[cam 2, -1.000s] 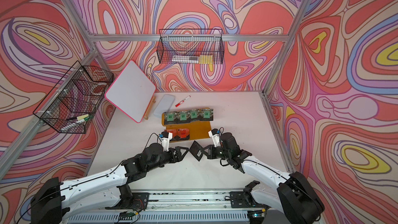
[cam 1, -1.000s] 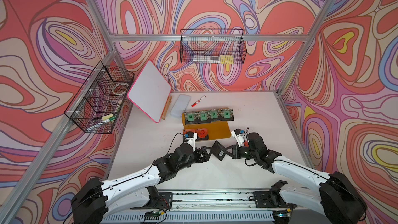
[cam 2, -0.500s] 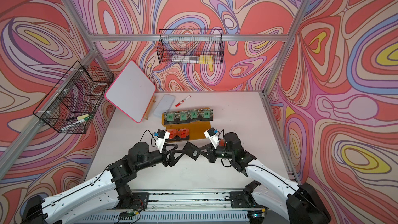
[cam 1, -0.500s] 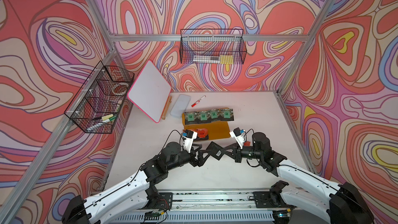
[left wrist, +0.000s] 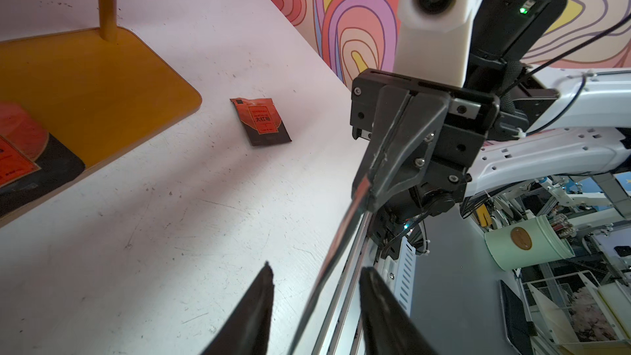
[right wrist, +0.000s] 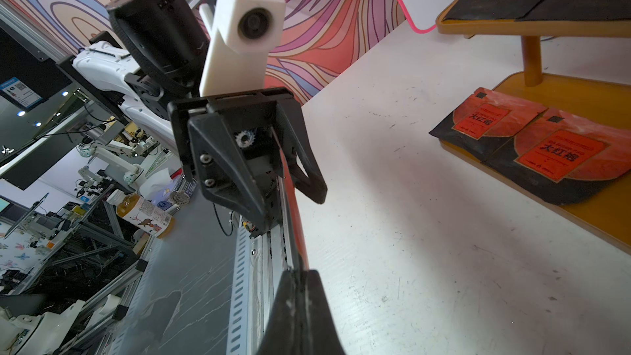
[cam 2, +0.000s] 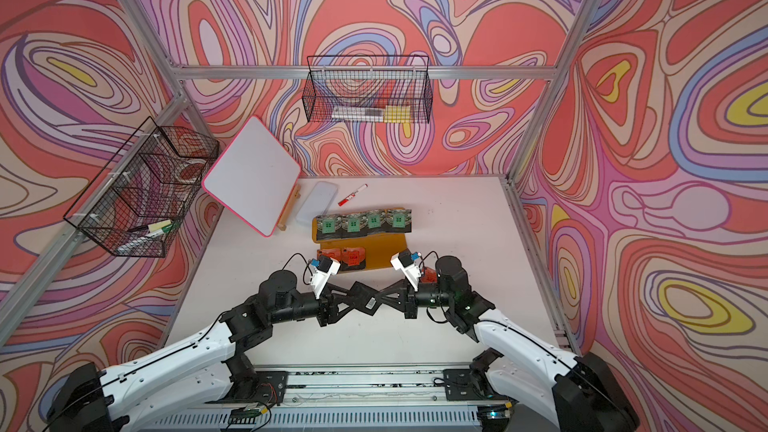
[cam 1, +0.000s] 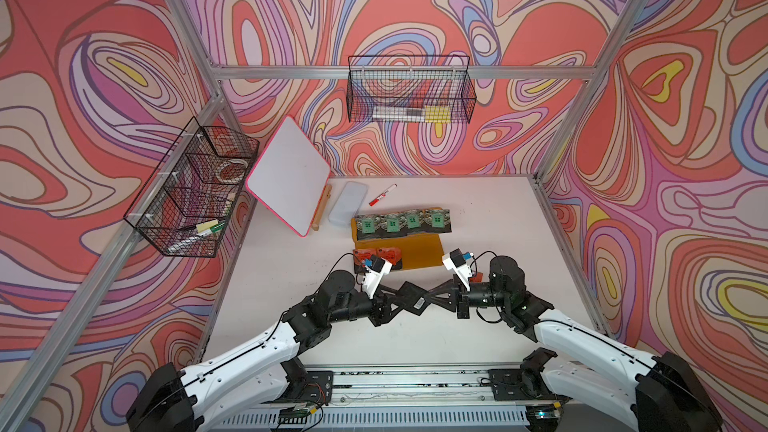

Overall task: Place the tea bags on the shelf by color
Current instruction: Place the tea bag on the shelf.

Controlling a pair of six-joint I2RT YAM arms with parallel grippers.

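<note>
My right gripper (cam 1: pixel 434 300) is shut on a tea bag (cam 1: pixel 412 301) held on edge above the table's middle, its black back showing in both top views. My left gripper (cam 1: pixel 397 297) faces it from the other side. Its jaws are open, one on each side of the tea bag's (left wrist: pixel 341 227) free edge without touching it. The yellow shelf (cam 1: pixel 422 252) carries several green tea bags (cam 1: pixel 401 222) on its upper step and two orange ones (cam 1: pixel 376 257) at the left of its lower step. Another orange tea bag (left wrist: pixel 261 121) lies flat on the table beside the right wrist.
A pink-edged whiteboard (cam 1: pixel 291 176) leans at the back left, with a clear case (cam 1: pixel 348 203) and a red marker (cam 1: pixel 382 195) beside it. Wire baskets hang on the back wall (cam 1: pixel 409 93) and the left wall (cam 1: pixel 191 189). The table's front rail (cam 1: pixel 415 376) runs below both arms.
The left arm has moved only a little, and its jaws have narrowed around the tea bag's edge. The right gripper has stayed shut on the tea bag and risen.
</note>
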